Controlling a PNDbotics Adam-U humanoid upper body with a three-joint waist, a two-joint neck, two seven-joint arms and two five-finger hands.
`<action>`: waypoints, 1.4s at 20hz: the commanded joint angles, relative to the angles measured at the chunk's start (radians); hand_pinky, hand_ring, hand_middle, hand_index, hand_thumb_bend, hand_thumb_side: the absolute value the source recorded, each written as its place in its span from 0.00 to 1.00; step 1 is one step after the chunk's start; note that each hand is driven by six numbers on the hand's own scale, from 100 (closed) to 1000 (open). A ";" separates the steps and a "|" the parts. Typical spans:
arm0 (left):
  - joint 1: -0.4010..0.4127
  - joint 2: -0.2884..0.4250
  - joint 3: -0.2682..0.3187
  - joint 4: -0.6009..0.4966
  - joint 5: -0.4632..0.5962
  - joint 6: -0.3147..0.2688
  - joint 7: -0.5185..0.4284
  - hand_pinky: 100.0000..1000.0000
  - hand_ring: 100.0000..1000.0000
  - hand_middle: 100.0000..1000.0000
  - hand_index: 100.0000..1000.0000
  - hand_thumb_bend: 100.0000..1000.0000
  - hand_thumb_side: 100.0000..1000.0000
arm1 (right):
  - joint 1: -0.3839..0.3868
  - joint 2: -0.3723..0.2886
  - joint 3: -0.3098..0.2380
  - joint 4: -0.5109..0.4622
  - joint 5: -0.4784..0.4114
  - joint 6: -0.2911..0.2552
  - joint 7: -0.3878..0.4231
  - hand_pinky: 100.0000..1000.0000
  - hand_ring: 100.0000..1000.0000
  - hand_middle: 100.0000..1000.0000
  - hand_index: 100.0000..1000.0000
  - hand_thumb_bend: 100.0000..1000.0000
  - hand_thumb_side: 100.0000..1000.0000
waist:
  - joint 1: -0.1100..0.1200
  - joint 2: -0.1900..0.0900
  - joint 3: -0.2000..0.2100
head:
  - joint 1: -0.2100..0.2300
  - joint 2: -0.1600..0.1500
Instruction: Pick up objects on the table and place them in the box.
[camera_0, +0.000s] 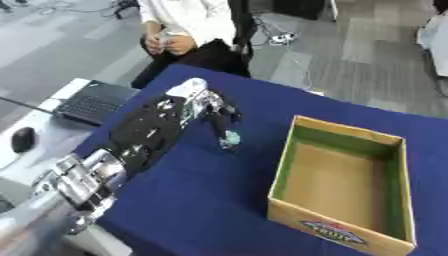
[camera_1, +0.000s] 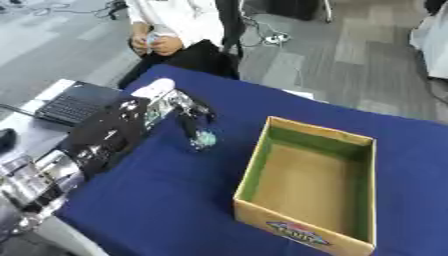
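blue table (camera_0: 201, 200): left hand (camera_0: 210, 107) open above teal object (camera_0: 231, 137).

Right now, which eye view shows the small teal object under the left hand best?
The left eye view: the small teal object sits in plain view at the fingertips of the left hand, against the blue tablecloth. The right eye view shows it too, but partly behind a dark fingertip.

Left arm (camera_0: 131, 140): glossy black forearm shell, silver metal joint segments near elbow; left hand (camera_0: 206, 102) black with silver parts, white patch on back.
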 joint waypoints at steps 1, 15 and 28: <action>-0.033 0.009 0.024 0.013 -0.019 -0.005 0.023 0.20 0.43 0.87 0.99 1.00 0.31 | -0.008 -0.019 -0.010 -0.016 -0.010 -0.201 -0.198 0.14 0.22 0.26 0.46 0.22 1.00 | 0.002 -0.009 -0.002 | 0.009 -0.008; -0.056 -0.015 0.048 0.080 -0.078 -0.027 0.053 0.20 0.42 0.82 0.97 1.00 0.25 | -0.015 -0.022 -0.016 -0.016 -0.028 -0.208 -0.191 0.14 0.22 0.26 0.46 0.21 1.00 | 0.002 -0.005 -0.009 | 0.016 -0.006; -0.079 -0.013 0.023 0.074 -0.093 -0.015 -0.009 0.08 0.30 0.67 0.93 1.00 0.25 | -0.007 -0.023 -0.017 -0.016 -0.031 -0.208 -0.189 0.14 0.22 0.26 0.46 0.21 1.00 | 0.004 -0.011 -0.005 | 0.010 0.002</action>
